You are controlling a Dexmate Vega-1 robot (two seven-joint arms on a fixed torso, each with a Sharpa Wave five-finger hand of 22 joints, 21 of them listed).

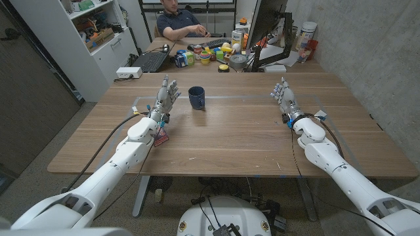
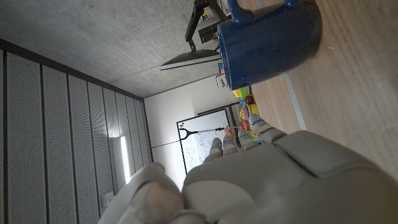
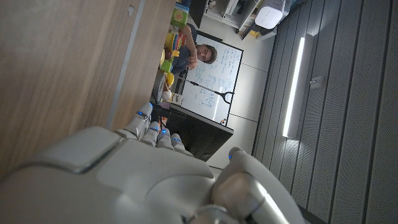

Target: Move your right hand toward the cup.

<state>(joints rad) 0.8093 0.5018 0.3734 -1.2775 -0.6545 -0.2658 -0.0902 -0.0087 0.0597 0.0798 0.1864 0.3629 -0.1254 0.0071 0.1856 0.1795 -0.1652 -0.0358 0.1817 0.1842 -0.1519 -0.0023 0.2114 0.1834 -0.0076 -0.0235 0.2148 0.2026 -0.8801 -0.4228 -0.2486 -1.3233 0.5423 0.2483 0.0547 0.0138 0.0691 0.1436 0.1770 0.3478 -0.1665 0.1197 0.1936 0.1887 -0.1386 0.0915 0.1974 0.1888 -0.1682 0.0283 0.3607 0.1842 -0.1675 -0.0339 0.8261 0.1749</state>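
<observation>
a: where's the cup [image 1: 196, 98]?

b: on the wooden table [image 1: 249, 141], left of its middle toward the far edge, upright, handle on the side facing the right hand. dark blue, glazed look, plain cylinder. the left wrist view has it close up [image 2: 270, 38], rim and handle clear against the wood grain.

a: right hand [image 1: 285, 97]?

b: well apart from the cup, over on the right side of the table, about as far back as the cup is. fingers apart and stretched out, holding nothing. i'd judge it's parked at a start pose, so the reach toward the cup has barely begun, if at all.

a: left hand [image 1: 166, 95]?

b: just beside the cup, fingers spread, nothing held, not touching it as far as i can tell. a small reddish thing [image 1: 160, 137] lies on the table under that forearm, too small to name.

a: surfaces?

b: table is warm brown plank with long straight grain, matte. hands are pale grey, smooth moulded shells with blue dots at the fingertips in the right wrist view [image 3: 124, 177]. black cables run along both forearms.

a: beyond the table?

b: a person [image 1: 180, 23] seated at a desk cluttered with colourful small items, a laptop [image 1: 152, 60], grey concrete wall to the right.

a: next move?

b: my guess: sweep the right hand across open table to the cup, nothing in its path.
</observation>
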